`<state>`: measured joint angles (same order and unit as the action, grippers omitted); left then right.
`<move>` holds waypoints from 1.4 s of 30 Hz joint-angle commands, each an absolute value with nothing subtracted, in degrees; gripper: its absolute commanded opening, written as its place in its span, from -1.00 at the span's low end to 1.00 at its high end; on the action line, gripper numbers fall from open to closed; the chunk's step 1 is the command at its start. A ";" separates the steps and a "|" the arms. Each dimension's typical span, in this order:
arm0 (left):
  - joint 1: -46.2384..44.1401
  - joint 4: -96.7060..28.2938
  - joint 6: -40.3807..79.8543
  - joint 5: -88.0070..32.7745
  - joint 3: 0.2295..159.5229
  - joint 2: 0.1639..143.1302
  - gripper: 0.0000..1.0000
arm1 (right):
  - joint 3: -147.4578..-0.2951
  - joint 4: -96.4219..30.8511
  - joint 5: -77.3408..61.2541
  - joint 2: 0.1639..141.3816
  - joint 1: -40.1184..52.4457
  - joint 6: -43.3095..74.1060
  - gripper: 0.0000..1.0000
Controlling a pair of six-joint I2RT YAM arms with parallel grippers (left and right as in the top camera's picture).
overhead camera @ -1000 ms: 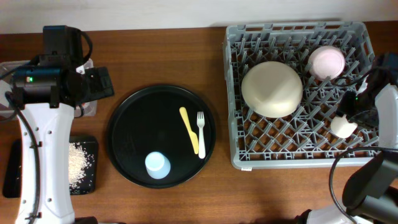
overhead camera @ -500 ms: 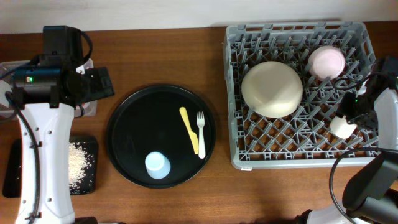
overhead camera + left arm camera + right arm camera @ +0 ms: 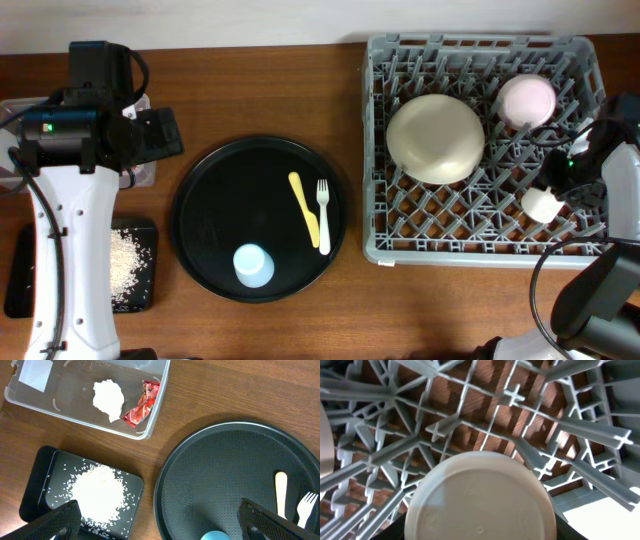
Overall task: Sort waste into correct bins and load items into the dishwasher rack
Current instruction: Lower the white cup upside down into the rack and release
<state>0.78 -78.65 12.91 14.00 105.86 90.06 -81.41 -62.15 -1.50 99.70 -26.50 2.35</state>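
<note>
The grey dishwasher rack at the right holds the cream bowl and the pinkish bowl. My right gripper is shut on the white cup, held bottom-up low over the rack's pegs; the cup's base fills the right wrist view. My left gripper is open and empty, high over the left side. The clear tub holds the tissue ball and red wrapper. The shallow black tray holds the rice grains.
The large round black tray in the middle carries the yellow knife, the white fork and the light blue cup. The left arm's white link lies over the table's left side.
The right gripper has moved the white cup a little left within the rack. The rack has shifted and turned slightly, its front left corner now further left. The left arm has not moved.
</note>
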 commanded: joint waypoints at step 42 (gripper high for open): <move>0.93 -78.54 13.23 14.61 106.32 89.97 0.99 | -84.53 -65.87 -5.34 95.02 -25.89 3.18 -0.91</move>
<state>0.78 -78.63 12.91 14.00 105.86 90.06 -83.46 -66.28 -4.93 95.77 -26.17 3.16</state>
